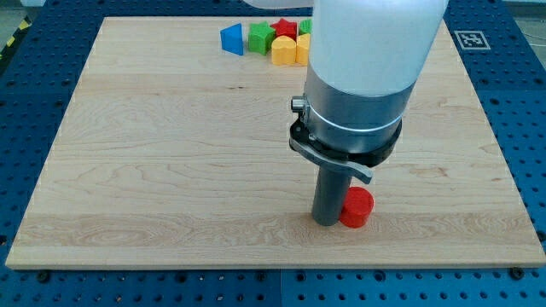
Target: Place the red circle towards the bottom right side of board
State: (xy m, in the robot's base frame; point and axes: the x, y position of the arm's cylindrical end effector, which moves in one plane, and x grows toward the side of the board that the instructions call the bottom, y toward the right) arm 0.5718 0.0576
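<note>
The red circle (357, 207), a short red cylinder, lies on the wooden board (171, 153) near the view's bottom, right of centre. My tip (326, 222) rests on the board just left of the red circle and touches its left side. The thick rod and the white and grey arm body rise above it and hide part of the board behind.
A cluster of blocks sits at the view's top centre: a blue triangle (231, 39), a green block (259, 38), a red star-like block (285, 29), two yellow blocks (283, 50) (302, 49), and a green block (304, 26) partly hidden by the arm.
</note>
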